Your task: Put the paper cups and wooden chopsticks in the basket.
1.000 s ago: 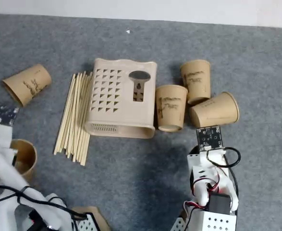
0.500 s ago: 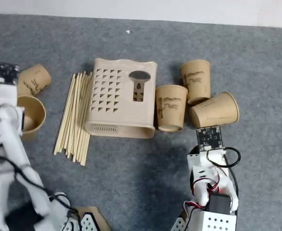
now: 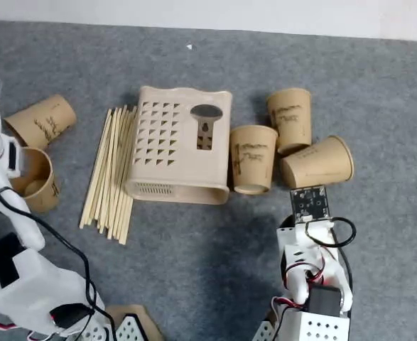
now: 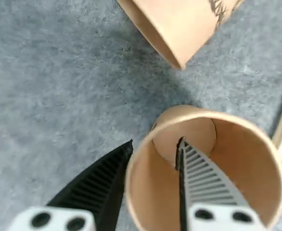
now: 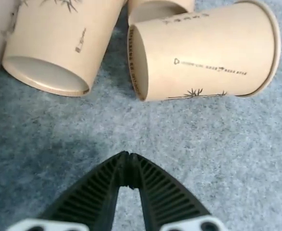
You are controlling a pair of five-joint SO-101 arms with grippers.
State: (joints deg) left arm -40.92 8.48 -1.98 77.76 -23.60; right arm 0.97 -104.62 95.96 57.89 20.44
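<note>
While the high view lays out the whole grey, felt-like surface [image 3: 215,270], the left wrist view gets in close. The left pincer [image 4: 155,144] is open around a paper cup's rim, one ribbed finger inside, the other outside. From above, that cup sits left of the wooden chopsticks [image 3: 112,174], a loose bundle of thin pale sticks just beside the basket [image 3: 180,145]. The basket is beige plastic, its wall of triangular holes facing up. A second cup [image 3: 41,122] lies tipped over nearby. Over to the right wrist view: the right pincer [image 5: 128,159] is closed tight on nothing, near a tipped cup [image 5: 203,50] and its neighbour [image 5: 59,43], smooth tan paper with a leafy print.
</note>
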